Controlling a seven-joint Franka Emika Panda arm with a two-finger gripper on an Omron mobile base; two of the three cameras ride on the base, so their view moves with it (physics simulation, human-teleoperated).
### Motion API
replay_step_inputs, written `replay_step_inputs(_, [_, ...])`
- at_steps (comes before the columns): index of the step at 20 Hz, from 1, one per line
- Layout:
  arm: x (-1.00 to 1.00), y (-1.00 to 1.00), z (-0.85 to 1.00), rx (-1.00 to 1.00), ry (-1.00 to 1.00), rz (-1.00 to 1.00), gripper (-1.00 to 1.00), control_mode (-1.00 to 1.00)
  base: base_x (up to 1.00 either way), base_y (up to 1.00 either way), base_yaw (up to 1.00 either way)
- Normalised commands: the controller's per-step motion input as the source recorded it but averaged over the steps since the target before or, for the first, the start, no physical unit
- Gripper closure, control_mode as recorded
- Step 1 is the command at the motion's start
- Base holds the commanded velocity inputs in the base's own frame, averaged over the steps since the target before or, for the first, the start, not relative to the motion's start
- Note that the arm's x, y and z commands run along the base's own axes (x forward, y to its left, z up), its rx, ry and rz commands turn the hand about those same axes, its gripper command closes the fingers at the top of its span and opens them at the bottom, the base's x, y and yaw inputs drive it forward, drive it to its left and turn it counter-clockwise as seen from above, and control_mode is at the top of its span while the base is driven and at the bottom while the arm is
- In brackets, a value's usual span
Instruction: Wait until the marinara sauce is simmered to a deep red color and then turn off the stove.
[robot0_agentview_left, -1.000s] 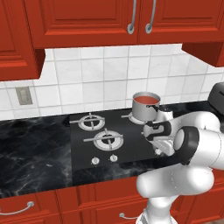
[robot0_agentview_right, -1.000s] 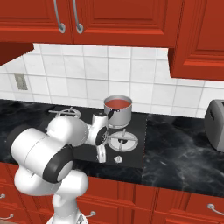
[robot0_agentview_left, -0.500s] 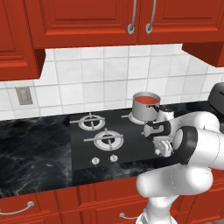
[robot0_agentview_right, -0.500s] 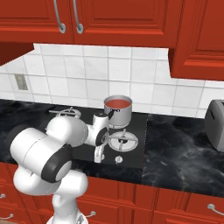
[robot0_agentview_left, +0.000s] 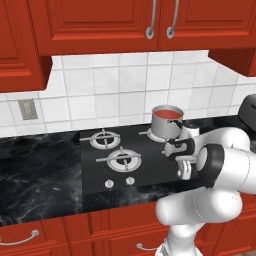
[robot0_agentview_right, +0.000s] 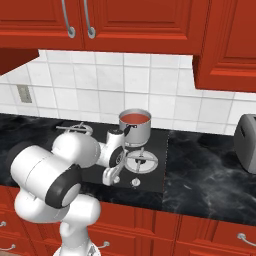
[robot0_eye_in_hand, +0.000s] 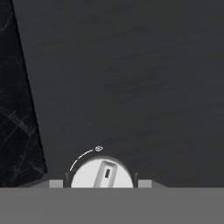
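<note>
I am hovering my gripper right over one silver knob at the front edge of the stove; the knob is lying directly ahead of me, low in the hand view, with one of my fingertips on each side of it; I cannot tell whether the pads are pinching it or standing just clear. The knob's raised bar is running roughly away from me, across the line between my fingers, so the turn will have to go around that upright axis; a thin white arc is curving from the knob's left side up to a small mark.

In the left base view my gripper is pointing down at the stove's front right part, well apart from the two left-hand knobs; in the right base view my gripper is sitting just beside another knob.

Farther back, the marinara sauce is lying in the saucepan on the rear right burner, behind my wrist; it is reading as a full red to me, so I am judging the wait as probably over.

Compared with a second ago, my hand is twisted about its own axis, at nearly the same place and height; the saucepan and marinara sauce are looking unchanged.
</note>
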Motion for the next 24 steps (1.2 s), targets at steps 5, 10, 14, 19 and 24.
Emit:
replay_step_inputs(5, [-0.05,0.00,-0.14,0.00,0.00,-0.31,1.00,-1.00,0.00,0.00,0.00])
replay_step_inputs(10, [-0.06,0.00,-0.14,0.00,0.00,-0.31,1.00,-1.00,0.00,0.00,0.00])
replay_step_inputs(14, [-0.09,0.00,-0.16,0.00,0.00,-0.31,1.00,-1.00,0.00,0.00,0.00])
replay_step_inputs(19, [-0.11,0.00,-0.16,0.00,0.00,-0.31,1.00,-1.00,0.00,0.00,0.00])
replay_step_inputs(24, [-0.11,0.00,-0.15,0.00,0.00,-0.31,1.00,-1.00,0.00,0.00,0.00])
